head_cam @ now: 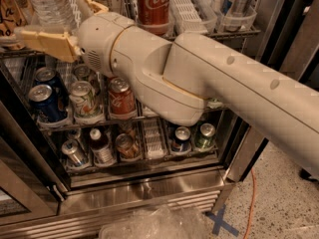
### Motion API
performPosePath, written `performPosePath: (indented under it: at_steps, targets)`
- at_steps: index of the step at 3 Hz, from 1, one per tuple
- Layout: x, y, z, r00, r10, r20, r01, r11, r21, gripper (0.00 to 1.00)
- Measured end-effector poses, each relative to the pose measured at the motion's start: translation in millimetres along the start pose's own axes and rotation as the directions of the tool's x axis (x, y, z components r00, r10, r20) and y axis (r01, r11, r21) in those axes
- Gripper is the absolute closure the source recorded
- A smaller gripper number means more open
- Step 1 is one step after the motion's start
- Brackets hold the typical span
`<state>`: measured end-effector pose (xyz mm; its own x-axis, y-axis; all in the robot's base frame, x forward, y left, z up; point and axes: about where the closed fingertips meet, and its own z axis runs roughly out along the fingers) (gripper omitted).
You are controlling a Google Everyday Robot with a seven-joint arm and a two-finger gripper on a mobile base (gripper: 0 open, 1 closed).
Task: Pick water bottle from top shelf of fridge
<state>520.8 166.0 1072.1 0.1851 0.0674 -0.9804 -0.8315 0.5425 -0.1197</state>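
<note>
At far left, a brown package bears dark script, cropped too tightly to read. Beside it the water bottle, its cap cut off by the frame, stands on the top shelf of the fridge. The gripper sits at the bottle's base with its fingers spread wide, apparently one on each side and not clamped on it. Rightward, a red Coca-Cola can shows its white script. The arm hides much of the middle rack, where blue cans and a second red cola can stand, the blue ones' lettering illegible.
</note>
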Motion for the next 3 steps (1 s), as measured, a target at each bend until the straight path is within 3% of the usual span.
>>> performPosePath:
  at_steps: [1,2,3]
  targets:
    - [-1,0,4,1.000,0.001,-0.001,-0.001,1.0000,-0.004,0.06]
    - [-4,-12,19,1.000,0.007,-0.013,-0.006,0.9999,0.013,0.09]
    - [-2,-11,24,1.000,0.009,-0.016,-0.009,0.9999,0.005,0.26]
